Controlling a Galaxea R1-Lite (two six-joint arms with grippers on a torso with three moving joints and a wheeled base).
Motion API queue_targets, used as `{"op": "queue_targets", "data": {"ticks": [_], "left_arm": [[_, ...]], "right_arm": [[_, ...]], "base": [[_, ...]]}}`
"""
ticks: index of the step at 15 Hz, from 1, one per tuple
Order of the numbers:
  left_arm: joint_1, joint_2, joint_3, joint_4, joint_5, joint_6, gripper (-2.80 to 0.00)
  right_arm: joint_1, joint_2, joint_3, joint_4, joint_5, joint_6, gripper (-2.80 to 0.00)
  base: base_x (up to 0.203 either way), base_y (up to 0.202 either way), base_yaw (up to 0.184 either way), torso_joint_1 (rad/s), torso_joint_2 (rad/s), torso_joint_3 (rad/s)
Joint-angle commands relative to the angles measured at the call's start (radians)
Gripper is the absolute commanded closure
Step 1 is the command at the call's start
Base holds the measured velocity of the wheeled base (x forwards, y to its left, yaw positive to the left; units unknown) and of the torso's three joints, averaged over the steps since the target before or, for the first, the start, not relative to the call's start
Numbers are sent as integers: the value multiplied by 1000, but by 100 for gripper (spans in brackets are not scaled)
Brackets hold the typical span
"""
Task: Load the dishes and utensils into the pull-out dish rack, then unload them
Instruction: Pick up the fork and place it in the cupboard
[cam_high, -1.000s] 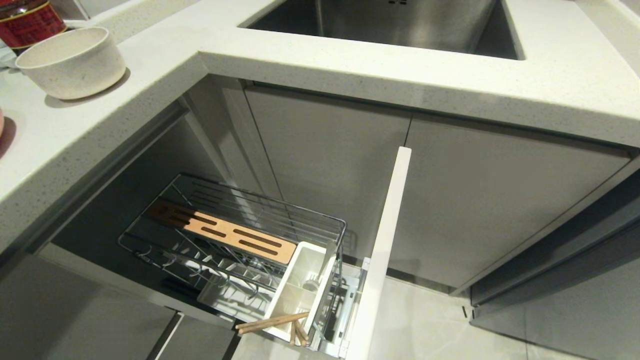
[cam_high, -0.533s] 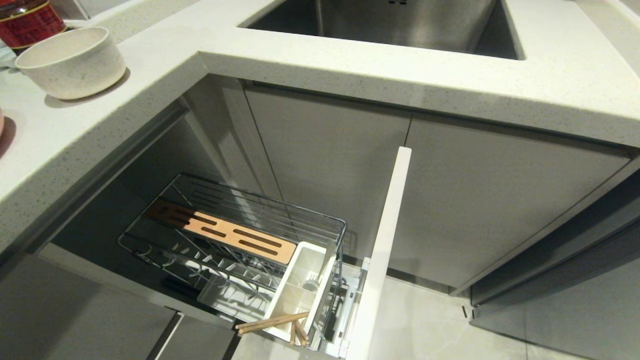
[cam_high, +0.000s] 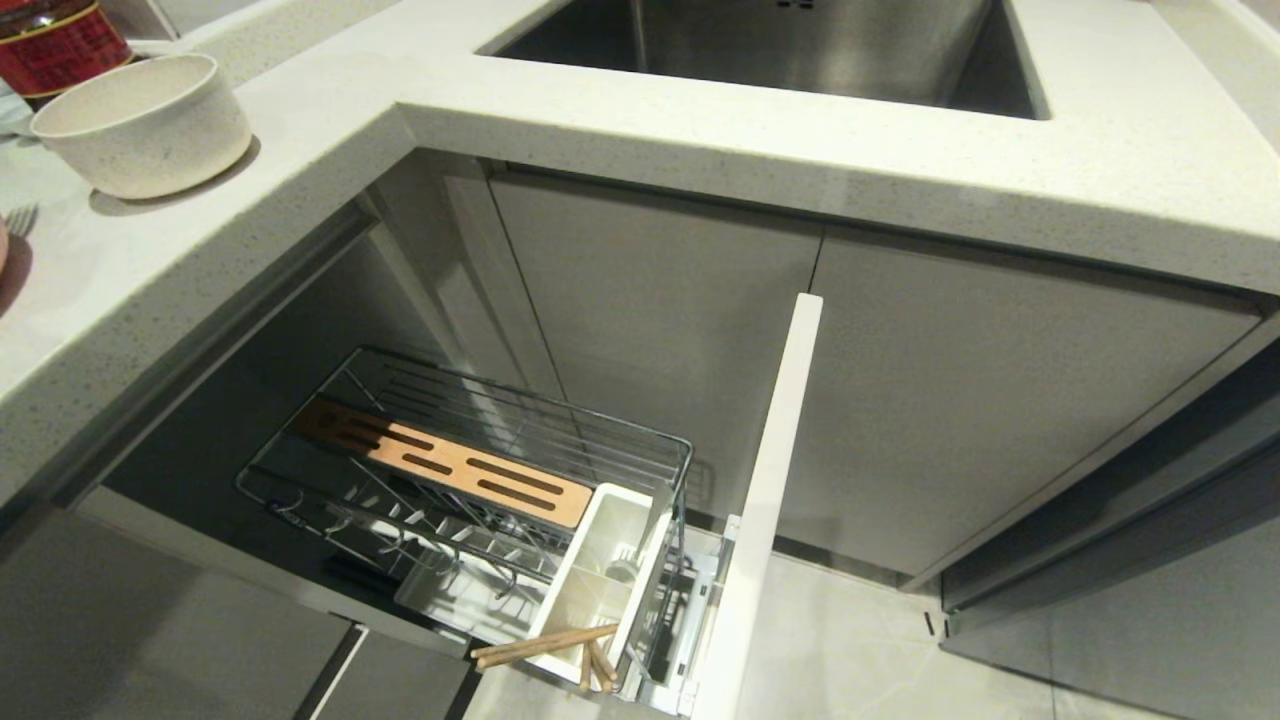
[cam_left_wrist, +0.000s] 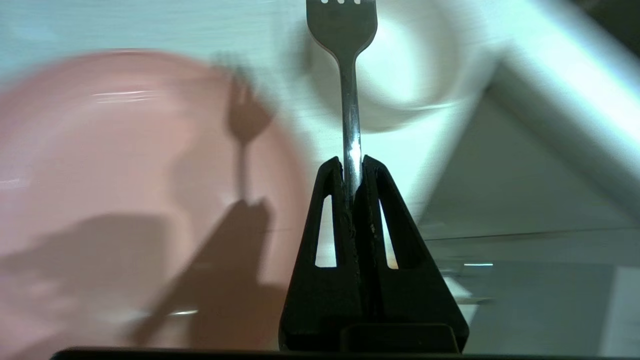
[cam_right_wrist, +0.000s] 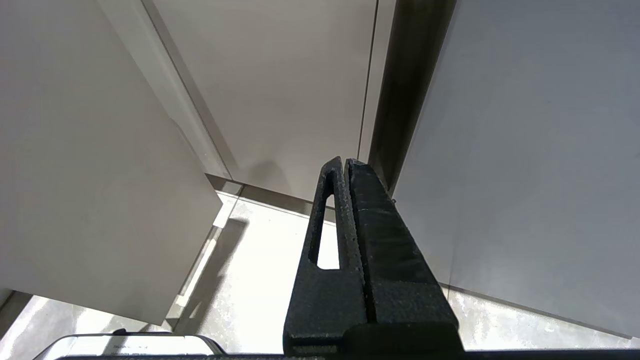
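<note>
Steel fork (cam_left_wrist: 350, 100) is pinched by its handle between the closed jaws of the left gripper (cam_left_wrist: 353, 162), tines pointing away from the wrist; in the head view only the tines (cam_high: 20, 218) show, at the far left edge over the counter (cam_high: 700, 150). The fork is slim, bright and smooth, with a narrow neck widening to the head, so I judge it prone to swivel or slip in a two-point grip. Below it lie the pink plate (cam_left_wrist: 100, 175) and, further out, the bowl (cam_high: 145, 125), speckled off-white, standing on the counter at far left. Step in hand, as I read it: carry the fork from the counter down to the rack (cam_high: 470, 470), which stands pulled out below the counter edge. To do it well: keep the handle clamped firmly, clear the counter lip before descending, turn the fork upright, and lower it into a free cell of the white caddy (cam_high: 600, 570) at the rack's near end, next to the front panel (cam_high: 770, 480). The chopsticks (cam_high: 555, 645) already lean out of the caddy's nearest cell, splayed toward the left, so the fork should go in a cell farther back to avoid knocking them. Release only once the fork is well inside. Right gripper (cam_right_wrist: 346, 161) hangs parked by the cabinet doors, jaws together, holding nothing.
</note>
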Motion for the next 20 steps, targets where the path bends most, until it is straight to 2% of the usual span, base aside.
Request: {"op": "queue_targets", "data": {"ticks": [1, 4, 6, 10, 13, 15, 18, 20], "left_arm": [[-229, -77, 10, -48, -3, -240, 0], [-550, -130, 68, -89, -2, -351, 0], [-683, -137, 122, -101, -3, -372, 0], [-903, -86, 197, -68, 24, -351, 0], [-1023, -24, 207, 27, 152, -273, 0], [-1137, 18, 207, 95, 278, -232, 0], [-1252, 96, 215, 171, 436, -216, 0], [-1294, 151, 230, 211, 517, -217, 0]], "right_arm": [[0, 1, 26, -1, 0, 0, 0], [0, 1, 26, -1, 0, 0, 0], [0, 1, 27, -1, 0, 1, 0], [0, 1, 26, -1, 0, 0, 0], [0, 1, 26, -1, 0, 0, 0], [0, 1, 26, -1, 0, 0, 0], [0, 1, 26, -1, 0, 0, 0], [0, 1, 26, -1, 0, 0, 0]], "base": [[0, 0, 0, 0, 0, 0], [0, 0, 0, 0, 0, 0], [0, 0, 0, 0, 0, 0], [0, 0, 0, 0, 0, 0], [0, 0, 0, 0, 0, 0], [0, 0, 0, 0, 0, 0], [0, 0, 0, 0, 0, 0], [0, 0, 0, 0, 0, 0]]}}
